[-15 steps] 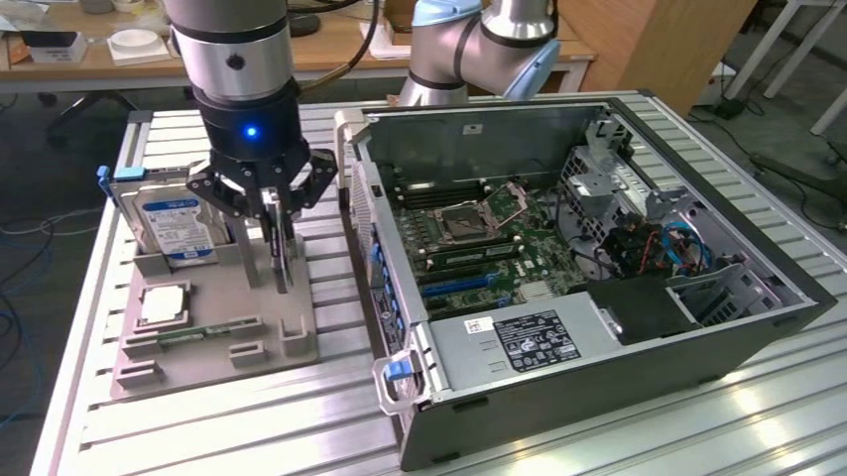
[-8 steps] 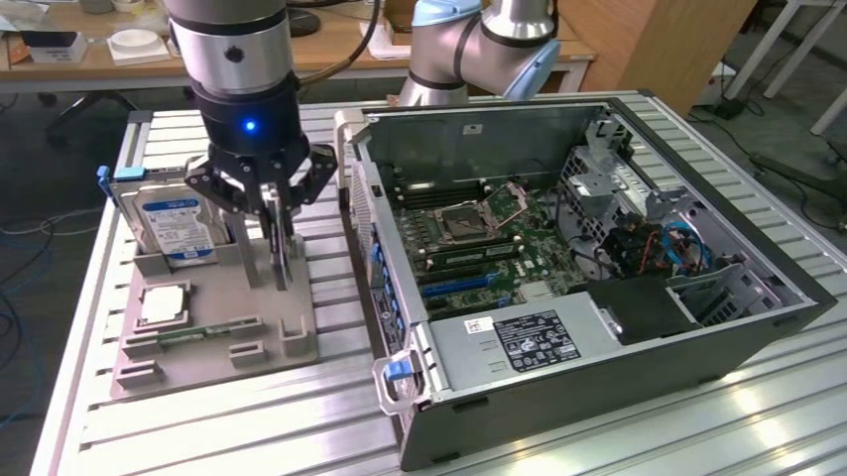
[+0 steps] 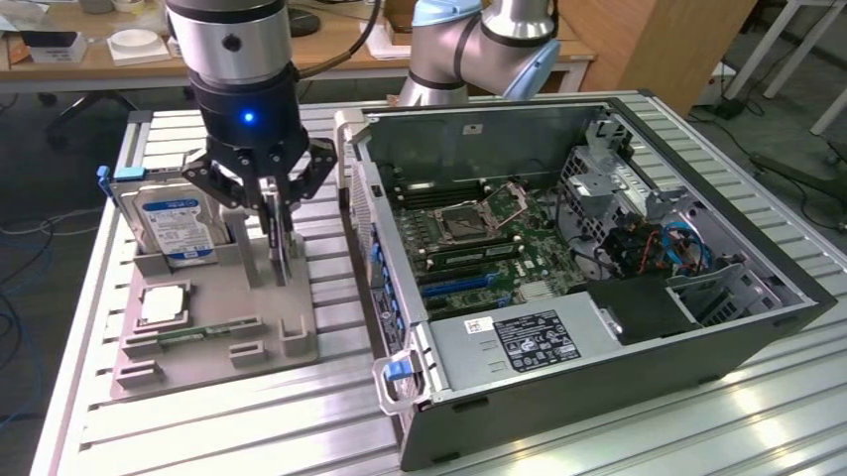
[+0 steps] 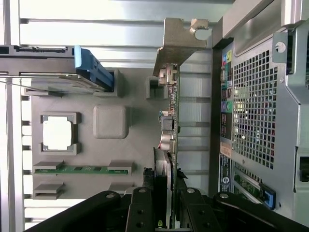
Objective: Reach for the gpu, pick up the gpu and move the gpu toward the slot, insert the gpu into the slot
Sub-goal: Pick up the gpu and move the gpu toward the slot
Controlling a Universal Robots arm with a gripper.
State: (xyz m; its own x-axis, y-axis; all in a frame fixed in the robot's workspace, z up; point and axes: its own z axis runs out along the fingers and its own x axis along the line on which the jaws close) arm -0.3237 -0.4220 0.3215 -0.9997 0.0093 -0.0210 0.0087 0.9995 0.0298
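**Exterior view.** Found the gripper (image 3: 273, 226) pointing straight down over the grey tray (image 3: 212, 342), jaws narrow and clamped on the gpu (image 3: 281, 266). Logged the gpu directly beneath the wrist, between the fingers, held upright in the air above the tray. Judged its lower edge clear of the tray, lifted. Marked the open computer case (image 3: 741, 327) just beside the gripper, toward the exterior view's right, with the green motherboard (image 3: 497, 248) lying flat on its floor. Could not single out the slot among the connectors on that board. Judged the key relation thus: card upright in the grip, board off to one side of the hand, beyond the case wall and below its rim.

**Wrist view.** Looked down along the card's upper edge. Noted the long axis running straight away from the fingers, with the silver bracket (image 4: 181, 38) at the far end. Saw the near end pinched between the black finger pads (image 4: 147, 188), no gap showing on either side. Recorded a thin, dark green board, seen edge-on, with small metal connectors standing off one face toward the bracket. Placed the perforated rear wall (image 4: 253, 106) of the case close alongside the card, parallel to its long axis. Placed the hard drive (image 4: 48, 72) well apart on the card's other side.
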